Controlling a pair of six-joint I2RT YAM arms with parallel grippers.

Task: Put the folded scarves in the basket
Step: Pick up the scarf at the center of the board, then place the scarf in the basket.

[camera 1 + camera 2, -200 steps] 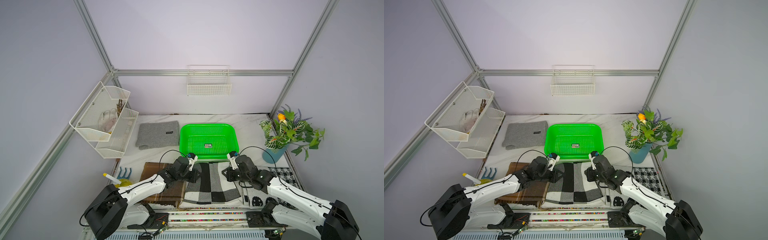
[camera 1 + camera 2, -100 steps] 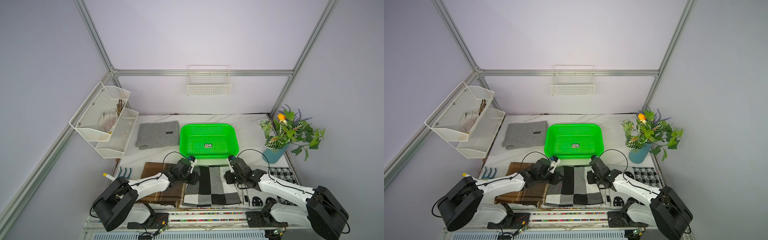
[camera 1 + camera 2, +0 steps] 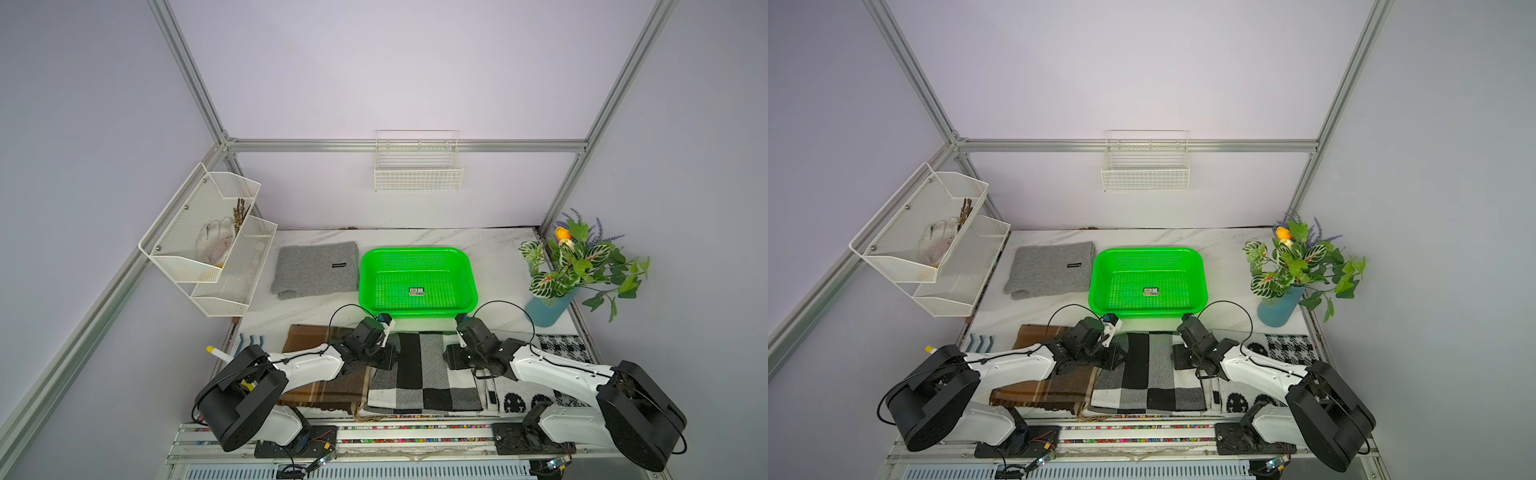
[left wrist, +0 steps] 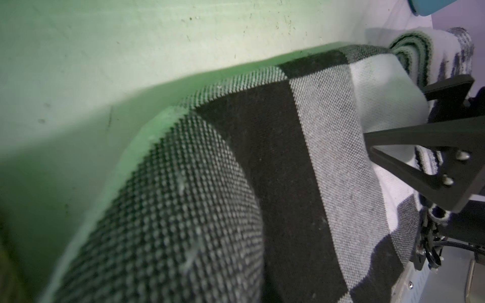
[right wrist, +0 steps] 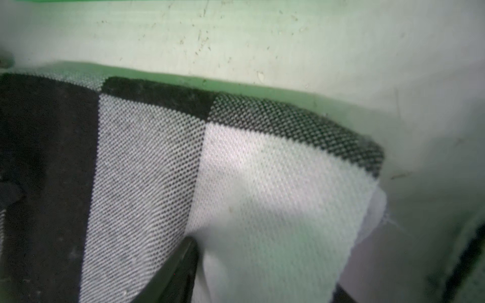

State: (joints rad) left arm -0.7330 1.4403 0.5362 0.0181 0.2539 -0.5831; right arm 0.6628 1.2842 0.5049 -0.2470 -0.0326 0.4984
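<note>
The folded scarf [image 3: 424, 374] [image 3: 1150, 374], checked black, white and grey, lies on the table just in front of the green basket [image 3: 415, 250] [image 3: 1148, 250]. The basket holds only a small sticker. My left gripper [image 3: 384, 359] [image 3: 1115, 357] is at the scarf's left edge and shut on it. In the left wrist view the cloth [image 4: 210, 196] humps up close and hides those fingers. My right gripper [image 3: 451, 359] [image 5: 265, 265] is at the right edge, open. The scarf's white corner [image 5: 275, 196] lies between its spread fingers [image 5: 178, 270].
A brown plaid scarf [image 3: 324, 382] lies left of the checked one and a black-and-white patterned one [image 3: 557, 345] lies to its right. A grey folded cloth [image 3: 316, 268] is beside the basket. A vase of plants [image 3: 548, 307], a mesh rack [image 3: 208, 241] and a wire wall basket [image 3: 417, 166] ring the table.
Both arms have come down lower over the table with the scarf. The right gripper's jaws have opened. The left gripper stays shut.
</note>
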